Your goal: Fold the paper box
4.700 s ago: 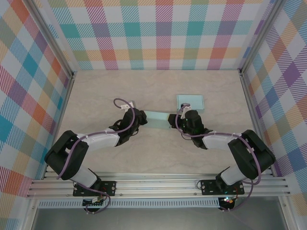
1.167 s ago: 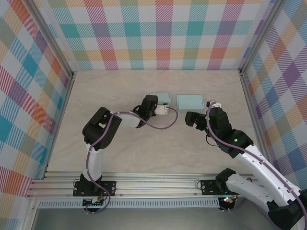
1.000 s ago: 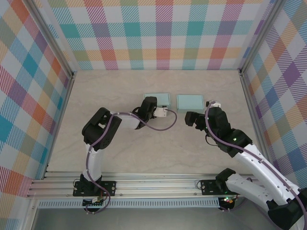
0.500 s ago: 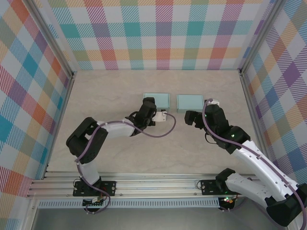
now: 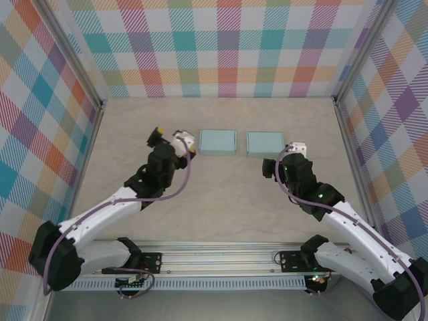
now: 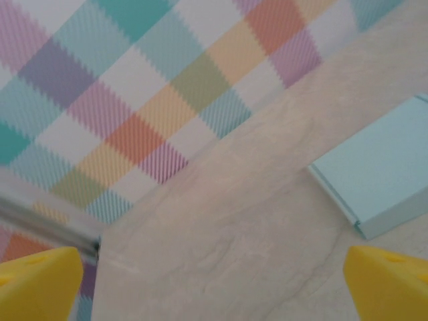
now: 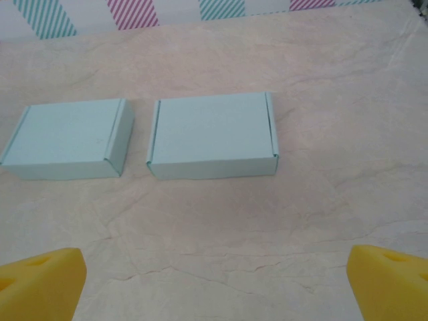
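Top view: two pale blue paper boxes lie flat on the desk [image 5: 221, 194], toward 12 o'clock from its middle. The left box [image 5: 218, 142] is at 9 o'clock of the right box [image 5: 265, 144], with a narrow gap between them and long edges roughly in line.

Right wrist view: both lids are down and the side flaps tucked. No panel stands up on the left box [image 7: 67, 139] or the right box [image 7: 212, 135]. Judgement: folding looks finished on both, and the row placement reads as parking done pieces out of the working area.

Left fingers [image 6: 37, 281]: spread wide, holding nothing, with bare desk between the yellow tips. In the top view they sit near the left box at its 9 o'clock, apart from it.

Right fingers [image 7: 40, 277]: also wide and empty. They sit at about 5 o'clock of the right box, facing both boxes.

Judgement: standing clear with the tips apart keeps the closed lids undisturbed. Whether the tabs are locked cannot be told.
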{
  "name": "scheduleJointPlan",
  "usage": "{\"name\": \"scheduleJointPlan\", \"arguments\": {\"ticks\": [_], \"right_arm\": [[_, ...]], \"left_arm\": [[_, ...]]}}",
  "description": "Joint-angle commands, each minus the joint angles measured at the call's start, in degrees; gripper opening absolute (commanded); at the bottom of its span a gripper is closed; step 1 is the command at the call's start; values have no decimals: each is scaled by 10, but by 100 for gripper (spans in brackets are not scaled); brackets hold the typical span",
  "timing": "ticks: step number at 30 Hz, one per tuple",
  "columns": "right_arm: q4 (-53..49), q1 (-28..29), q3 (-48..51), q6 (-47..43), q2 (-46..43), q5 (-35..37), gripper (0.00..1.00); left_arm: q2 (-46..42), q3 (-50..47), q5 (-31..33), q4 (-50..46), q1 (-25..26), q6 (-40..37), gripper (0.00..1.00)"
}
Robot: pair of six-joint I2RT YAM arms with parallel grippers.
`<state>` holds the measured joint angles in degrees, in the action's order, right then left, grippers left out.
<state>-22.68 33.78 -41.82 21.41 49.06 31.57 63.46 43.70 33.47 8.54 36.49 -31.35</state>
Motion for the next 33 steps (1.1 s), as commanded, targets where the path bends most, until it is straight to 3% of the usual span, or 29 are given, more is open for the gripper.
{"name": "scheduleJointPlan", "arguments": {"ticks": [1, 6, 15, 18, 26, 33], "right_arm": [[65, -16, 18, -37, -7, 27, 100], [165, -42, 71, -118, 16, 21, 100], [312, -156, 136, -173, 106, -34, 100], [360, -187, 153, -175, 136, -60, 100], [496, -216, 208, -197, 152, -99, 100], [579, -235, 239, -210, 155, -125, 100]], "left_arm": [[-55, -34, 29, -50, -30, 168, 100], [-108, -95, 93, -53, -57, 272, 100], [-124, -173, 103, -16, -156, 419, 100], [-103, -188, 69, 16, -189, 403, 100], [-55, -290, -54, 249, -249, 322, 100], [23, -314, -114, 368, -280, 312, 100]]}}
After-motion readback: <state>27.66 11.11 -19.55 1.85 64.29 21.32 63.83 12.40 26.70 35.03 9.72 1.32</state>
